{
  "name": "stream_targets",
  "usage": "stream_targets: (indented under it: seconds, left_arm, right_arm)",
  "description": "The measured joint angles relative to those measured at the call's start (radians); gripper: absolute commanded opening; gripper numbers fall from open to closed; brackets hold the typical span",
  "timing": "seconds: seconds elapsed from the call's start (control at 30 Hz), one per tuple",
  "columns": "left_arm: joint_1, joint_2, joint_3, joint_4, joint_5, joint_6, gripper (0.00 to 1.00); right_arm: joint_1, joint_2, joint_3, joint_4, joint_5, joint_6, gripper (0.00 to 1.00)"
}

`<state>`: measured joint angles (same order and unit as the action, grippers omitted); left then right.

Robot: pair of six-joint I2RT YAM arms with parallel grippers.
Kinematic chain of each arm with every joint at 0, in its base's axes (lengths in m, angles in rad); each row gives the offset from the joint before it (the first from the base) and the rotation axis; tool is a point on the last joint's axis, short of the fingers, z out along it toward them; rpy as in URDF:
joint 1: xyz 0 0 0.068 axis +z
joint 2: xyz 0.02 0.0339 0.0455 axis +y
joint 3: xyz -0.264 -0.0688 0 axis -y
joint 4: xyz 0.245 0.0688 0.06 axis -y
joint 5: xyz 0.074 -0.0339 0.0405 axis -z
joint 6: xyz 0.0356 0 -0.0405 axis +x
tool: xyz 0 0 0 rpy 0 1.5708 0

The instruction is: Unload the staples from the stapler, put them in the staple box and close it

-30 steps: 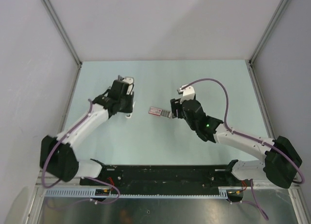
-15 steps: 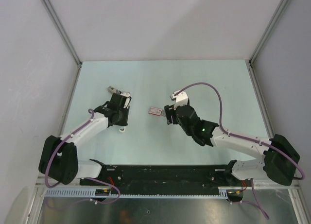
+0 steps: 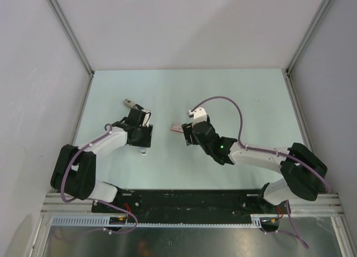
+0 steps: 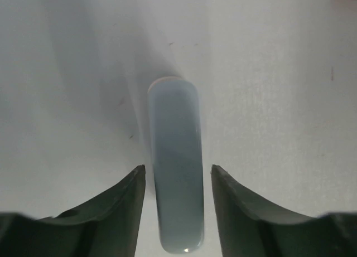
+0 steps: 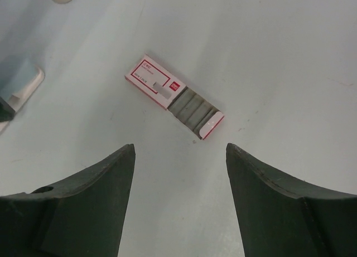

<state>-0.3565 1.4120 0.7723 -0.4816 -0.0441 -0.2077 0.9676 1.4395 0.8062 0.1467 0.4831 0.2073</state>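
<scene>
Staple box [image 5: 167,95] lies flat on table [image 5: 279,45], mid-area, just ahead of R gripper [image 5: 179,151], not touched. R jaws are spread wide, nothing held. L gripper [image 4: 177,170] jaws are apart, straddling pale grey bar [image 4: 175,123]; slim gaps seen both sides, no clamp. Grey staples [image 5: 192,111] seen as strips in box's open half. Judged v. light, stiff, smooth, prob. skids if nudged. Best pinched across long sides at labelled end, staples left clear.
</scene>
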Motion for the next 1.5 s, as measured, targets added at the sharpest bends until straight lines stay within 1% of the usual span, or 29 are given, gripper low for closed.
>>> stream_targets:
  seconds: [0.03,0.07,0.1,0.17,0.23,0.37,0.43,0.5,0.57,0.6,0.67,0.73,0.77,0.83,1.0,1.23,1.3,1.37,1.43,1.5]
  left_arm:
    - [0.003,0.007,0.002,0.008,0.017,0.0,0.87]
    - [0.005,0.015,0.002,0.015,0.035,0.002,0.93]
    - [0.006,0.022,0.002,0.016,0.053,0.002,0.96]
    - [0.006,0.02,0.002,0.014,0.089,0.003,0.99]
    - [0.006,0.008,0.01,0.005,0.117,0.004,0.99]
    - [0.037,-0.083,0.055,-0.026,0.151,0.008,0.99]
    - [0.087,-0.152,0.09,-0.039,0.161,0.009,0.99]
    - [0.179,-0.237,0.128,-0.04,0.185,0.017,0.99]
    - [0.283,-0.311,0.157,-0.039,0.214,0.029,0.97]
    - [0.338,-0.349,0.168,-0.038,0.227,0.038,0.94]
    - [0.424,-0.414,0.18,-0.04,0.239,0.06,0.83]
    - [0.462,-0.457,0.183,-0.05,0.251,0.079,0.72]
    - [0.473,-0.476,0.183,-0.061,0.258,0.09,0.69]
    - [0.483,-0.498,0.183,-0.079,0.263,0.106,0.64]
    - [0.498,-0.509,0.183,-0.111,0.26,0.129,0.55]
    - [0.546,-0.441,0.17,-0.124,0.252,0.147,0.53]
    - [0.564,-0.423,0.159,-0.132,0.253,0.156,0.54]
    - [0.577,-0.418,0.147,-0.142,0.253,0.158,0.57]
    - [0.583,-0.418,0.14,-0.15,0.254,0.164,0.64]
    - [0.585,-0.418,0.138,-0.158,0.257,0.172,0.69]
  right_arm:
    - [0.002,0.016,0.011,-0.003,0.0,0.007,0.77]
    - [0.006,0.035,0.029,-0.011,0.002,0.018,0.81]
    - [0.011,0.048,0.042,-0.016,0.003,0.027,0.85]
    - [0.028,0.077,0.079,-0.029,0.009,0.045,0.95]
    - [0.052,0.109,0.13,-0.056,0.016,0.065,0.98]
    - [0.112,0.186,0.259,-0.132,0.041,0.11,0.99]
    - [0.145,0.235,0.338,-0.176,0.053,0.137,0.99]
    - [0.17,0.28,0.408,-0.211,0.054,0.174,0.99]
    - [0.189,0.322,0.469,-0.229,0.034,0.223,0.99]
    - [0.192,0.336,0.486,-0.231,0.011,0.246,0.99]
    - [0.187,0.355,0.499,-0.232,-0.042,0.277,0.99]
    - [0.179,0.385,0.523,-0.251,-0.07,0.299,0.99]
    - [0.177,0.413,0.556,-0.273,-0.075,0.309,0.99]
    - [0.175,0.492,0.659,-0.336,-0.071,0.325,0.98]
    - [0.21,0.678,0.916,-0.477,-0.019,0.345,0.85]
    - [0.267,0.793,1.067,-0.594,0.028,0.386,0.77]
    - [0.269,0.816,1.083,-0.613,0.035,0.397,0.73]
    - [0.266,0.832,1.086,-0.631,0.042,0.407,0.69]
    - [0.262,0.843,1.086,-0.648,0.047,0.415,0.66]
    - [0.261,0.85,1.086,-0.658,0.05,0.422,0.64]
